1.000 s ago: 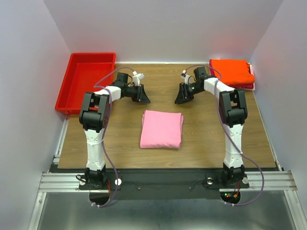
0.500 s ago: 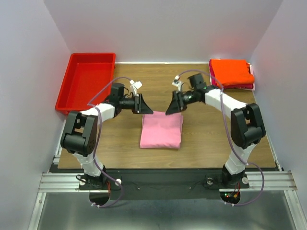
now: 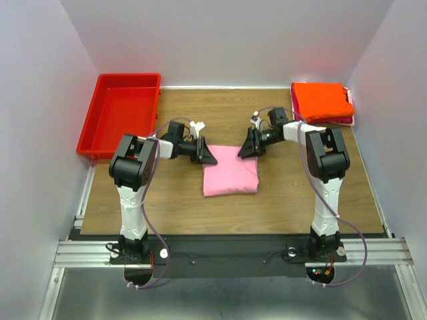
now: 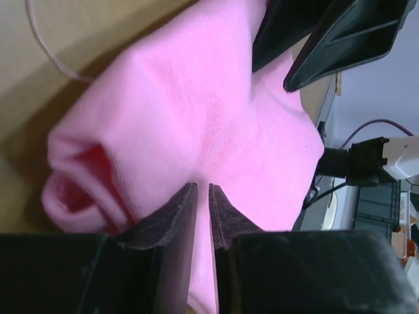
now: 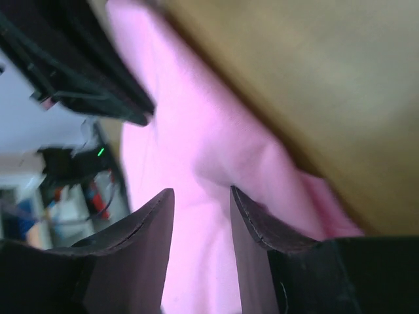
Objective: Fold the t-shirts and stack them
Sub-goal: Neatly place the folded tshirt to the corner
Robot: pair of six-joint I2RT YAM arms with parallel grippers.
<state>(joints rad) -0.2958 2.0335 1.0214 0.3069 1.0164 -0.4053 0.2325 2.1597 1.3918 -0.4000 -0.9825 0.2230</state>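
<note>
The folded light pink t-shirt (image 3: 231, 173) lies mid-table, its far edge bunched up. My left gripper (image 3: 209, 157) is at its far left corner. In the left wrist view the left gripper (image 4: 203, 187) has its jaws nearly together, pinching the pink cloth (image 4: 196, 111). My right gripper (image 3: 247, 151) is at the far right corner. In the right wrist view the right gripper (image 5: 201, 191) has narrowly spaced jaws with a thick fold of pink cloth (image 5: 209, 150) between them. The bright orange t-shirt (image 3: 321, 100) lies folded at the back right, on the darker pink-red one (image 3: 347, 120).
A red plastic tray (image 3: 87, 133) stands at the back left corner. White walls close in the table on the left, back and right. The arm bases stand at the near edge.
Both grippers came down from behind the pink shirt onto its far corners and closed. The shirt has shifted a little back and to the right, and its far edge is now rumpled.
</note>
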